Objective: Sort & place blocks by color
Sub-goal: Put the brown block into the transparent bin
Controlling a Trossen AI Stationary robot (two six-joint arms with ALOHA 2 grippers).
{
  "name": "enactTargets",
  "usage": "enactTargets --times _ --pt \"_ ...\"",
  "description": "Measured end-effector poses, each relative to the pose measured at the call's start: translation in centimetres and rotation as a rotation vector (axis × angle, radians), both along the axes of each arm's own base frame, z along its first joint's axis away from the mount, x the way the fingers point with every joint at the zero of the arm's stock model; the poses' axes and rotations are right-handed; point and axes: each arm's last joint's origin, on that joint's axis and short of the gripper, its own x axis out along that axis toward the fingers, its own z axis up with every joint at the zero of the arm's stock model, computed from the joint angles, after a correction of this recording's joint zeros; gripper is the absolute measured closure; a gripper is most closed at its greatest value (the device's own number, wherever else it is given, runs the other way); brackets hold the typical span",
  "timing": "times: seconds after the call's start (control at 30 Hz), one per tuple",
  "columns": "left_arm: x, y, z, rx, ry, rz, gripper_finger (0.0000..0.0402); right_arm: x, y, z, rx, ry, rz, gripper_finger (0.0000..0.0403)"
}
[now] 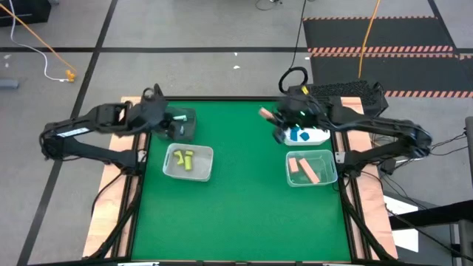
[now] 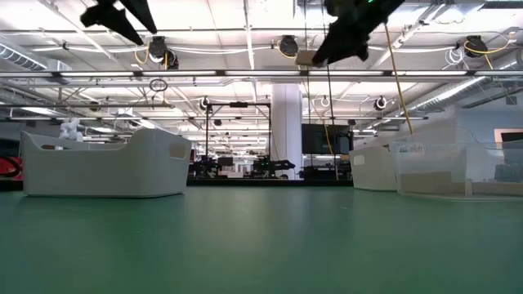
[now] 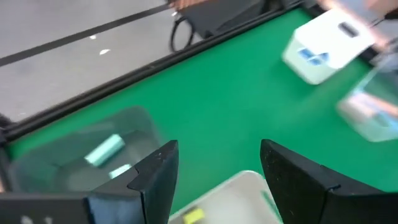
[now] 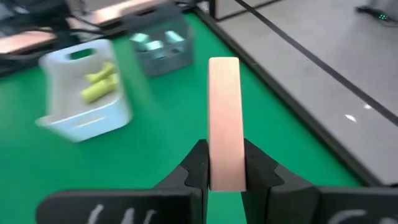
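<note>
The right gripper (image 4: pixel 225 163) held a smooth tan-orange bar block (image 4: pixel 225 121), jaws closed on one end, above the green counter (image 1: pixel 244 199) beside the white bin (image 1: pixel 316 136) of blue blocks (image 1: pixel 298 135). The left gripper (image 3: pixel 217 177), jaws partly open and empty, hovered over the dark grey bin (image 1: pixel 182 124) containing mint green blocks (image 3: pixel 103 149). One whitish-grey bin (image 1: pixel 188 163) held yellow-green blocks (image 1: pixel 184 159); the clear bin (image 1: pixel 312 168) held two tan-orange bars (image 1: pixel 304 169).

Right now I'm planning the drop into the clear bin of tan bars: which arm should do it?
Right. Its gripper already pinches a tan bar near that bin; the left gripper is open across the table.
</note>
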Motion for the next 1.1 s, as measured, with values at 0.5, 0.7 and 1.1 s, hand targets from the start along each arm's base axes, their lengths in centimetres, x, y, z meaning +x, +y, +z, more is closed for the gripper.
enactTargets --times 0.5,0.7,1.1 --pt "2.7 -8.4 -5.8 0.143 -0.397 -0.416 0.0174 -8.9 8.0 -5.5 0.235 -0.357 0.141 0.0365" --pt "3.0 -9.8 -9.4 0.126 -0.567 -0.401 0.0174 -10.0 9.9 -7.6 0.299 -0.494 0.274 0.0365" --pt "1.8 -10.4 -14.9 0.086 -0.677 -0.413 0.0174 -11.2 12.4 -11.3 0.342 -0.680 0.495 0.0365"
